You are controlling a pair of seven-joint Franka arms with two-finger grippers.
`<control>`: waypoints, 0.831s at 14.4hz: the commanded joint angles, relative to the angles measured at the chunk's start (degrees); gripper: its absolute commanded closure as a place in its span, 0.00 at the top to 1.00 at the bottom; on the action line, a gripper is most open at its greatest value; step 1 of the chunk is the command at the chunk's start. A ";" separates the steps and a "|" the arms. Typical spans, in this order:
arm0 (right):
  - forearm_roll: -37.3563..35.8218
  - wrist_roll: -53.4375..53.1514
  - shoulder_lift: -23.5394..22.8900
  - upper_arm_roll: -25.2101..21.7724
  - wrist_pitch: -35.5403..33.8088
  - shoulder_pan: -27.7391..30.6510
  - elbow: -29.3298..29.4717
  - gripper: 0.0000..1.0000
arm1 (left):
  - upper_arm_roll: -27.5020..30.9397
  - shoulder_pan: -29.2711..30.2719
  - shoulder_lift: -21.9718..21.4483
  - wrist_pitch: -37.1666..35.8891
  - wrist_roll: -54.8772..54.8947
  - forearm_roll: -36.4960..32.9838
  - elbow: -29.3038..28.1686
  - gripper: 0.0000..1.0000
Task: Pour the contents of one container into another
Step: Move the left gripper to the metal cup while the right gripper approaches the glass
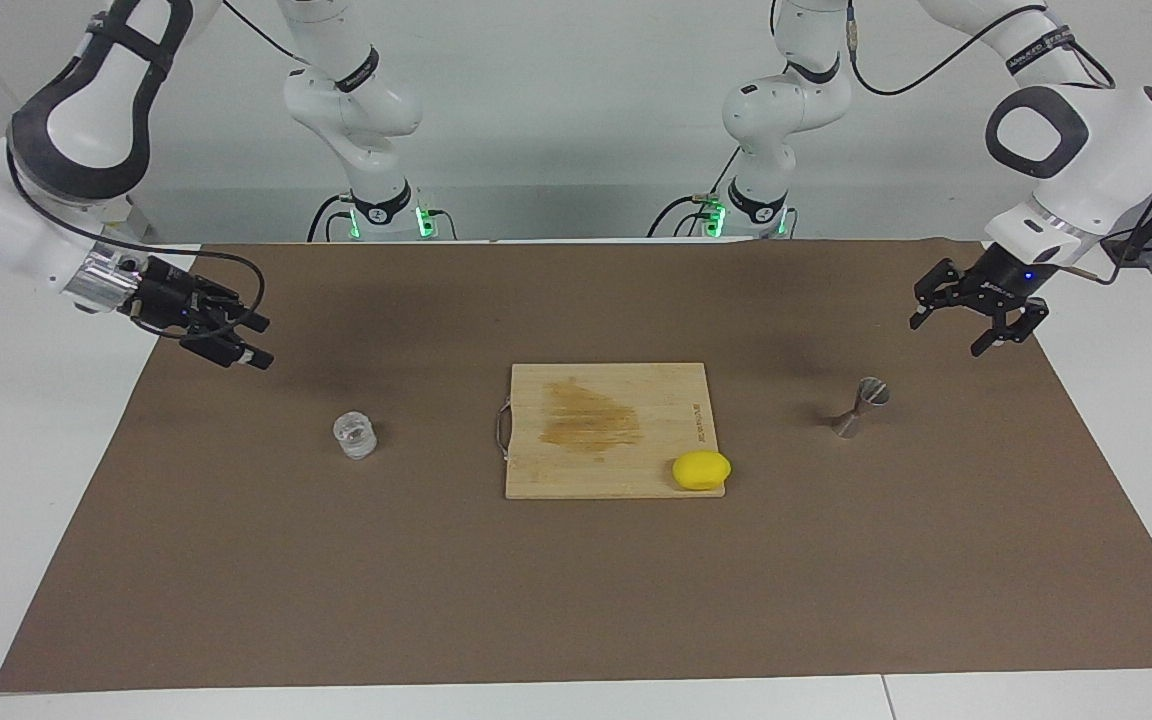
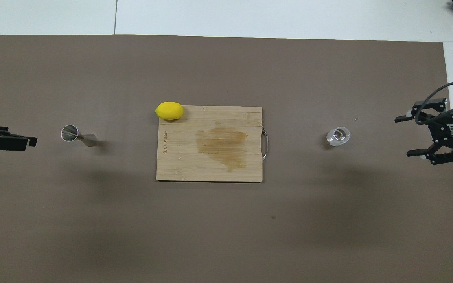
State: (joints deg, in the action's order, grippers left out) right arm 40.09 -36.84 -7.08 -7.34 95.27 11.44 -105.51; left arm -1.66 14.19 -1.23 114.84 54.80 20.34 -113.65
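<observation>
my left gripper (image 2: pixel 22 141): overhead view's edge cuts off everything past its fingers
glass cup (image 1: pixel 355 435): contents too small to tell

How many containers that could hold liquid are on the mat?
2. The glass cup stands toward the right arm's end, beside the cutting board; the steel jigger stands toward the left arm's end. Nothing appears hidden.
</observation>
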 commanded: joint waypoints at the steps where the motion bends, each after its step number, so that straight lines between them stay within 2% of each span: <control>1: 5.07 -5.06 -1.70 0.31 1.14 0.95 -1.46 1.00 | -0.53 0.58 2.90 0.92 13.71 1.98 1.15 1.00; 4: 8.69 -10.87 -2.32 0.31 1.32 0.96 -1.28 1.00 | -0.53 1.02 4.04 1.00 22.52 4.08 0.88 1.00; 8: 12.29 -15.10 -3.73 0.31 1.32 1.39 -1.55 1.00 | -0.62 5.66 8.69 0.30 34.38 15.32 1.15 1.00; 10: 14.48 -15.20 -5.04 0.31 0.18 3.06 -1.46 1.00 | -0.71 7.25 11.33 -0.31 37.03 17.01 1.32 1.00; 12: 17.12 -16.94 -4.88 0.31 0.61 2.71 -2.42 1.00 | -1.06 9.80 14.31 -3.55 41.50 22.60 2.02 1.00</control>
State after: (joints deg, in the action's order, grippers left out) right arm 54.12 -51.83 -11.87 -7.57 95.84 13.39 -106.81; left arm -1.85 21.32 9.74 114.42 91.60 38.16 -113.55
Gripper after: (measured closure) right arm 0.000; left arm 0.000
